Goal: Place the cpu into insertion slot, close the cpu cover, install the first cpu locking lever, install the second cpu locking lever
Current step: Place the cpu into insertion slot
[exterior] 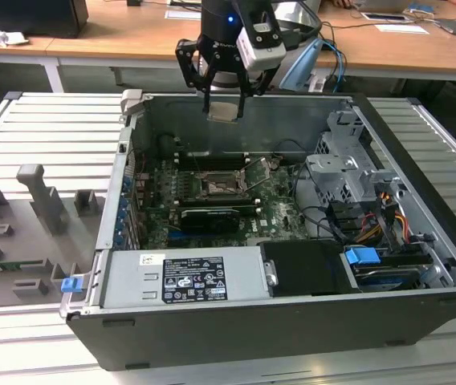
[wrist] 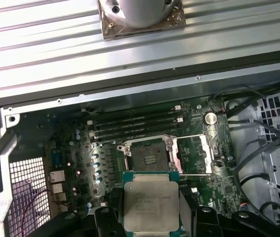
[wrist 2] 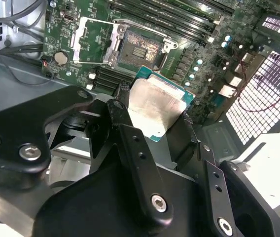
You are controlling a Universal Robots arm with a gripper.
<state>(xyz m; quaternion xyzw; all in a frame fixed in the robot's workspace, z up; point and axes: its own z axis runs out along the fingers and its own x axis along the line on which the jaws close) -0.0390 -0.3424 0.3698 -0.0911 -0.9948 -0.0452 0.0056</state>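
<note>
My gripper [exterior: 226,103] hangs above the far wall of the open computer case [exterior: 292,329], shut on the cpu [exterior: 226,111]. The cpu is a flat silvery square on a green base, held level between the black fingers [wrist 2: 125,126] in both wrist views [wrist 2: 155,106] [wrist: 149,203]. Below it on the green board lies the insertion slot [exterior: 214,186] [wrist: 149,157] [wrist 2: 139,49], its dark centre bare. The cpu cover [exterior: 258,172] [wrist: 196,155] [wrist 2: 93,39] stands swung open beside the slot.
Long black memory slots [wrist: 135,126] run beside the socket. A grey power supply [exterior: 180,277] fills the case's near side, and a drive cage with cables [exterior: 348,172] stands at the exterior view's right. Grey fixtures [exterior: 43,200] sit on the ribbed table at the exterior view's left.
</note>
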